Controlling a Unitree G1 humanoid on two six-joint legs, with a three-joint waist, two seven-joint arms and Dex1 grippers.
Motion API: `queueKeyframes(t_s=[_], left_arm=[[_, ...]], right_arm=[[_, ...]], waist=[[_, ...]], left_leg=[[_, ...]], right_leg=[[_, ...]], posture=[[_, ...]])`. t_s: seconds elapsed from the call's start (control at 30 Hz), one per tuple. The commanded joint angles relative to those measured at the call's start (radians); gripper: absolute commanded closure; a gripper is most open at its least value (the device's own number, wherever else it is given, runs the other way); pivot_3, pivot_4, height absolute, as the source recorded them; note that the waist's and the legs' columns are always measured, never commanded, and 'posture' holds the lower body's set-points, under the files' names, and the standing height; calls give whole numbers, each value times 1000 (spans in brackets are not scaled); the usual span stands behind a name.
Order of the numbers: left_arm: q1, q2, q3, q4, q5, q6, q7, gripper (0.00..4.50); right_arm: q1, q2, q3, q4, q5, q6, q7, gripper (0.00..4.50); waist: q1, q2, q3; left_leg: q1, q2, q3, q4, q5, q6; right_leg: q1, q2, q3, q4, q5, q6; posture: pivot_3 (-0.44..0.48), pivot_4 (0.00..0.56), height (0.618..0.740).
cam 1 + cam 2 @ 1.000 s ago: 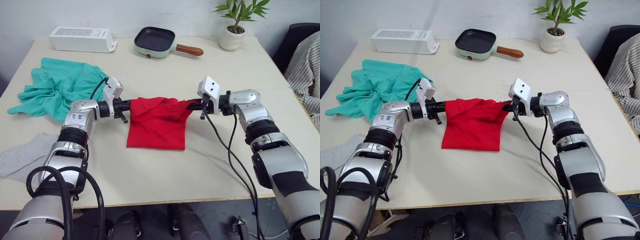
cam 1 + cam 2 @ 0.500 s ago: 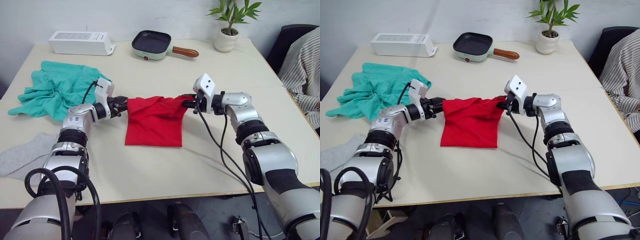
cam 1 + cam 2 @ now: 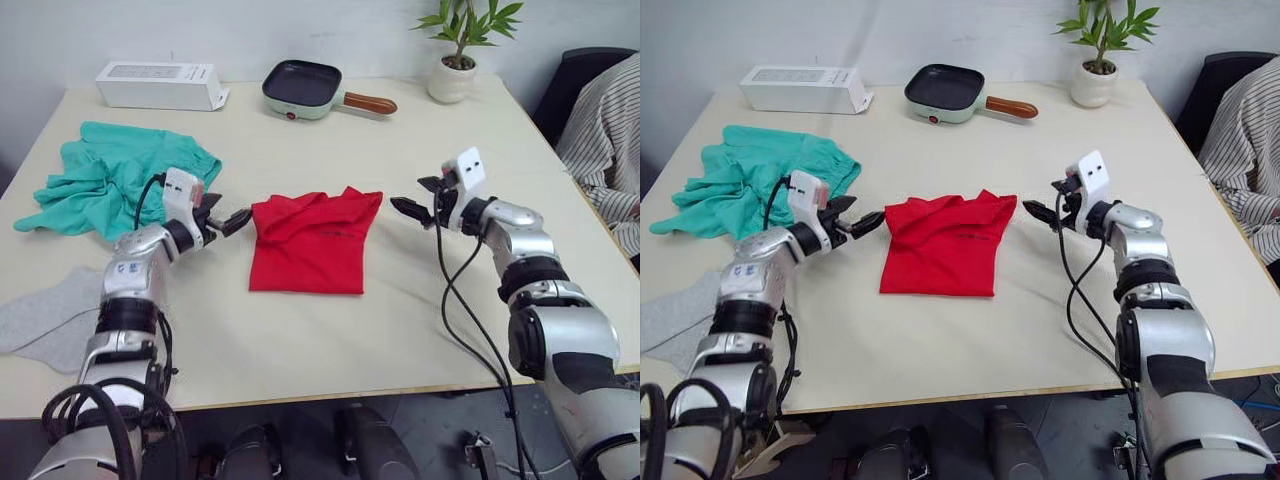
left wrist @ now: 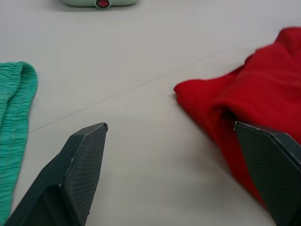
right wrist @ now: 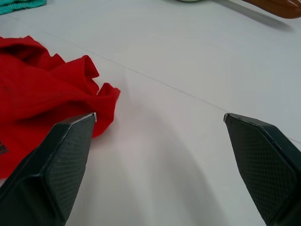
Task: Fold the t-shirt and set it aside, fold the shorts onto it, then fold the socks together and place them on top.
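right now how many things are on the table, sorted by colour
red: 1, the t-shirt
teal: 1, the shorts
grey: 1 patch, the socks
white: 2, the box and the plant pot
mint green: 1, the pan
total: 6

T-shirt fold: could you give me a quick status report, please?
Left gripper and right gripper open, either side of the t-shirt. T-shirt partly folded, far edge rumpled on table. Shorts and socks untouched. Nothing in the way.
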Motion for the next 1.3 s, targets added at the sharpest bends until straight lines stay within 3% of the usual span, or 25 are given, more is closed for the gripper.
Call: queueKeyframes(t_s=[0.03,0.2,0.33,0.53,0.63,0.73,1.0,1.13,1.3], left_arm=[[76,59,11,-166,4,-125,-68,0],[235,147,7,-261,-8,-286,-207,0],[349,181,-35,-380,-51,-370,-367,0],[328,140,-150,-341,97,-471,-326,0],[271,104,-220,-258,204,-520,-271,0],[213,68,-257,-169,264,-549,-218,556],[161,50,-308,-78,258,-607,-256,3173],[259,95,-299,-212,166,-571,-360,4487],[421,168,-258,-440,59,-490,-405,4487]], right_arm=[[115,-16,4,-299,86,-52,178,20],[369,-20,111,-715,108,-39,290,20],[508,1,201,-912,78,-32,273,20],[554,30,308,-898,-92,-143,136,20],[515,42,326,-778,-187,-220,20,617],[474,35,335,-683,-227,-277,-22,1611],[455,13,343,-621,-179,-360,41,4425],[513,-16,337,-703,-68,-347,154,4500],[626,-87,326,-887,34,-261,234,4500]], waist=[[1,0,0],[2,0,0],[13,0,0],[31,0,0],[42,-1,-1],[43,-1,-1],[43,-1,-1],[42,-1,-1],[39,-1,-1]], left_leg=[[0,0,0,0,0,0],[1,0,-2,0,0,0],[1,2,-2,0,0,0],[1,-2,-3,1,2,3],[1,-2,-3,1,2,4],[1,-2,-2,1,2,4],[2,-2,-1,2,3,5],[2,-1,-1,2,3,5],[1,4,-1,-1,2,3]], right_leg=[[0,0,0,0,0,0],[1,0,1,0,0,0],[2,-2,1,0,0,0],[3,-2,0,-3,6,-2],[4,-2,0,-4,7,-2],[4,-2,0,-4,7,-2],[4,-1,0,-4,8,-1],[4,-1,0,-4,8,-1],[4,0,2,-8,7,-1]], posture=[[0,150,740],[0,150,740],[0,150,740],[0,150,740],[0,150,740],[0,150,740],[0,150,740],[0,150,740],[0,150,740]])
